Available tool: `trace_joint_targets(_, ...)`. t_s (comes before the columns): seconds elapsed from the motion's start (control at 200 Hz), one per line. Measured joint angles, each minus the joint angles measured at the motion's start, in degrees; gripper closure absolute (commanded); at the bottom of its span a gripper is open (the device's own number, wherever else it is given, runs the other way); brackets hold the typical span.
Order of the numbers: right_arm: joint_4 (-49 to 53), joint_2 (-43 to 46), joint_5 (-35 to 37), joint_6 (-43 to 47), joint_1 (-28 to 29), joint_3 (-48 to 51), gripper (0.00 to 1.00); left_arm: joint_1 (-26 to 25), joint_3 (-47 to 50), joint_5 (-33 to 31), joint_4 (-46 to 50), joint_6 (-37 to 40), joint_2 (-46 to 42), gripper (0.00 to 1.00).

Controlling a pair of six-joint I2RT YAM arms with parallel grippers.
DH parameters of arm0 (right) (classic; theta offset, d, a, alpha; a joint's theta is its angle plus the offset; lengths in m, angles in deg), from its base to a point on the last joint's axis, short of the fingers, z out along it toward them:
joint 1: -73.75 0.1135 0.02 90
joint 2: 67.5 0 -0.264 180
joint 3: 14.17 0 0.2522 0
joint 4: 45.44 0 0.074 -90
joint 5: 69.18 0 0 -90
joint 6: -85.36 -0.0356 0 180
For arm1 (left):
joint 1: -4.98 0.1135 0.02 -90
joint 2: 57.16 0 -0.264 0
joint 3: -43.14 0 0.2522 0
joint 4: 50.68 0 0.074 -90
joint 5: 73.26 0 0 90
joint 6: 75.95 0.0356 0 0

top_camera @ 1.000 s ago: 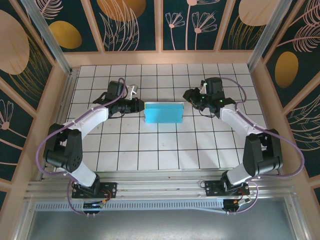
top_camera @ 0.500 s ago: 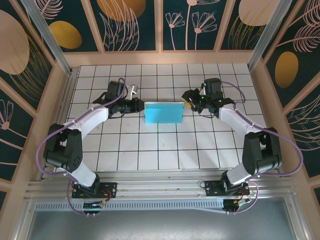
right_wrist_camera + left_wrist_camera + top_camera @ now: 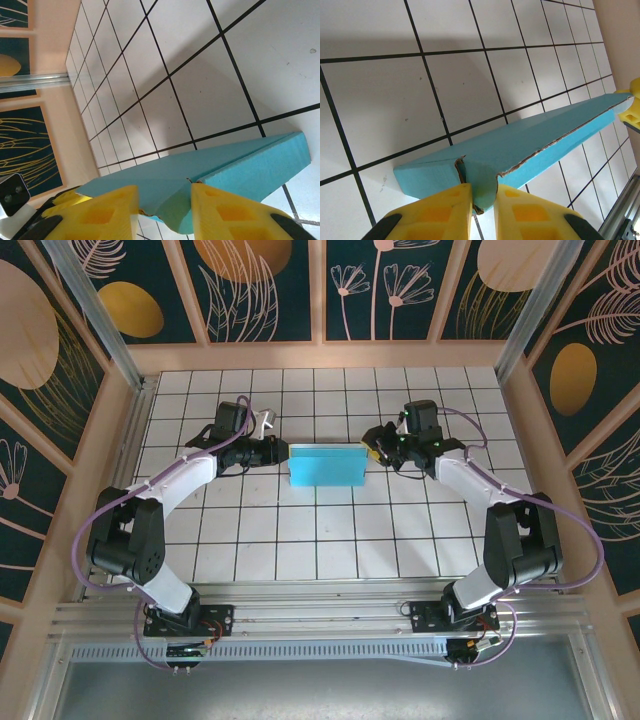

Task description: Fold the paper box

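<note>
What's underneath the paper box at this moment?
Around and below the paper box only the white tiled table shows. The patch directly under the box is covered, so anything lying there cannot be seen.

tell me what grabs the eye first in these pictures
A teal paper box lies in the middle of the white tiled table, bright against the grid. The left hand pinches a flap at one end between yellow fingers. The right hand has a finger on either side of the other end.
</note>
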Motion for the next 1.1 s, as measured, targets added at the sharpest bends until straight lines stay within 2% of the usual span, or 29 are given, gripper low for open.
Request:
trace_joint_targets(0.521, -0.22, -0.31, 1.18, 3.04, 0.2, 0.2, 0.72, 0.0, 0.0, -0.02, 0.0, 0.0, 0.0, 0.8)
trace_joint_targets(1.101, 6.1, -0.33, 6.16, 10.73, 1.81, -1.84, 0.69, 0.0, 0.0, -0.04, 0.04, 0.0, 0.0, 0.8)
